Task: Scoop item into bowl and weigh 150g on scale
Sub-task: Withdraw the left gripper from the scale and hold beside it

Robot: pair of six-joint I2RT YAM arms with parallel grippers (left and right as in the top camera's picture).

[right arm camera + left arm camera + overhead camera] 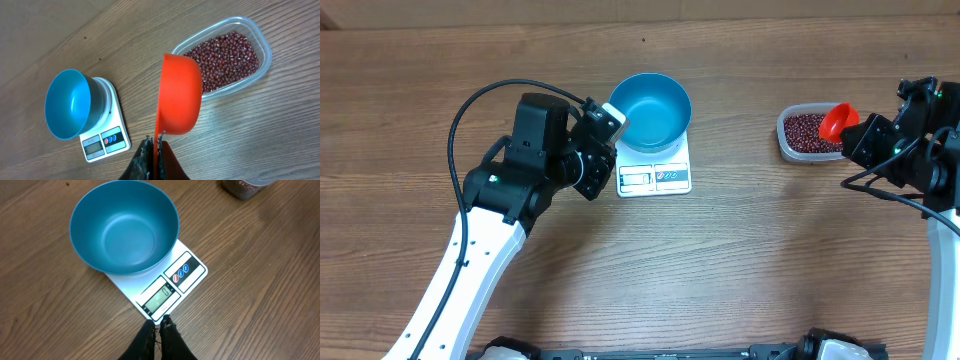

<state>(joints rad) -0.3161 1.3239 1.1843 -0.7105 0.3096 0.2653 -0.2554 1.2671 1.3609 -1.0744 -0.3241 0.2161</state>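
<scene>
Red-brown beans, all lodged in the clear tub, well apart from the empty blue bowl seated on the white scale. Spillage onto the table is to be expected on that long carry if the red scoop, clamped by its handle in the closed right claw, is overfilled or tilted. The left claw, closed and empty, is poised high above the scale's left side, clear of any nudge that could falsify the reading.
</scene>
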